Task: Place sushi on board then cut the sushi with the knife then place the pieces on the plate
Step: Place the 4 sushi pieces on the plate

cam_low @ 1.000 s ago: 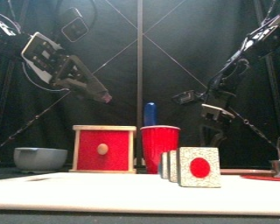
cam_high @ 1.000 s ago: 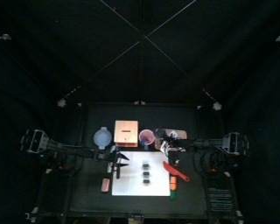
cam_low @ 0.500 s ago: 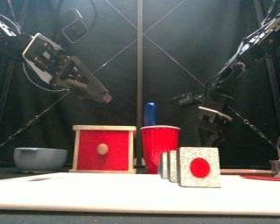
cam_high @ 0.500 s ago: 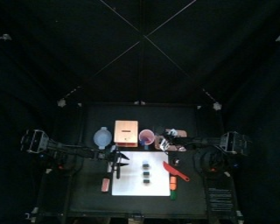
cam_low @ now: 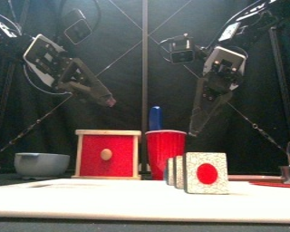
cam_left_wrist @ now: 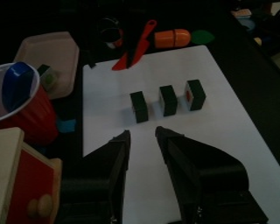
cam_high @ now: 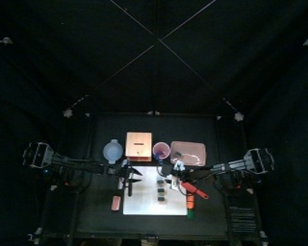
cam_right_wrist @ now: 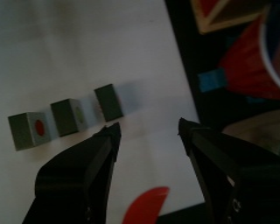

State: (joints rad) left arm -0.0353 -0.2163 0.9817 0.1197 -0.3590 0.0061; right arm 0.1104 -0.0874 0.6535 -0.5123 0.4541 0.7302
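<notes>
Jaws both apart, empty — three sushi pieces [cam_left_wrist: 168, 101] distinct in wrist views, bunched from front.

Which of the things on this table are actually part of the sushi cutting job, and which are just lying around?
Part of the job: sushi pieces, white cutting board, red toy knife, pink tray.
Just lying about: wooden box, blue-grey bowl, red cup holding the blue toy knife, orange toy food, green toy food.
</notes>
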